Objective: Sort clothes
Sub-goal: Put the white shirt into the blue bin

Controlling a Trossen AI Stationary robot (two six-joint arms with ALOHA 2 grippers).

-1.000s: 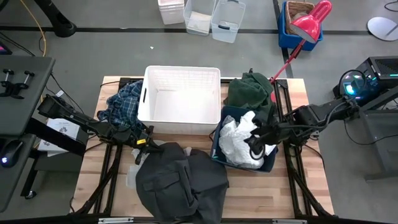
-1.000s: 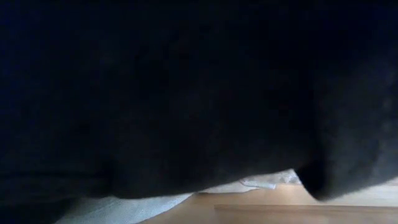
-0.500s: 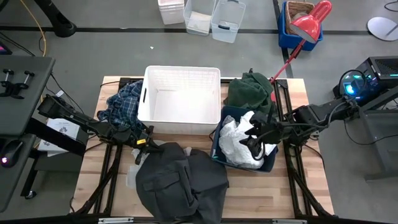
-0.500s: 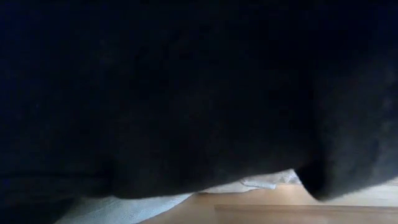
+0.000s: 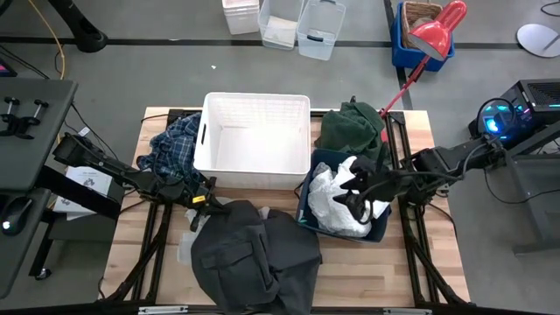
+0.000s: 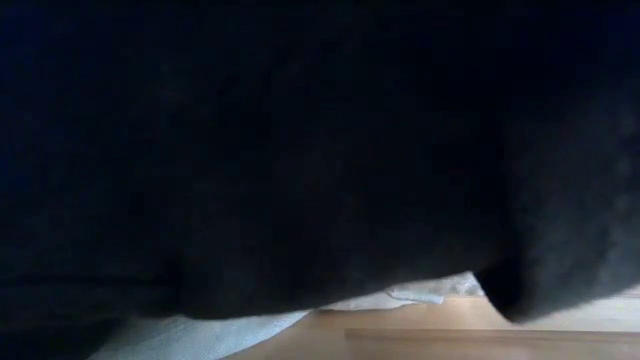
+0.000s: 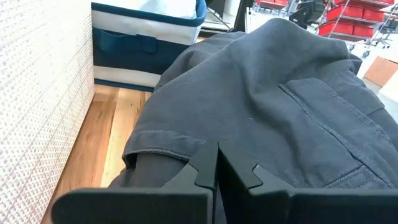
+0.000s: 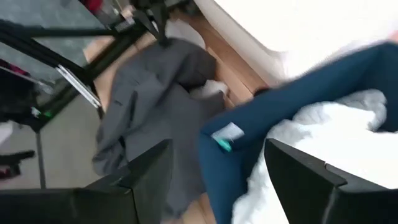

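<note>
right claw [image 5: 357, 203] hangs open over the white garment [image 5: 337, 199] in the navy bin [image 5: 308, 219]; a shallow pinch could slip. left claw [image 7: 217, 173] closed.

No text, label, brand, number or sign can be read in any view. A small pale tag [image 8: 227, 133] sits on the rim of the blue bin [image 8: 249, 149], but nothing on it is legible. A white sheet [image 5: 86, 178] beside the bench's left edge bears dark marks too small to make out.
</note>
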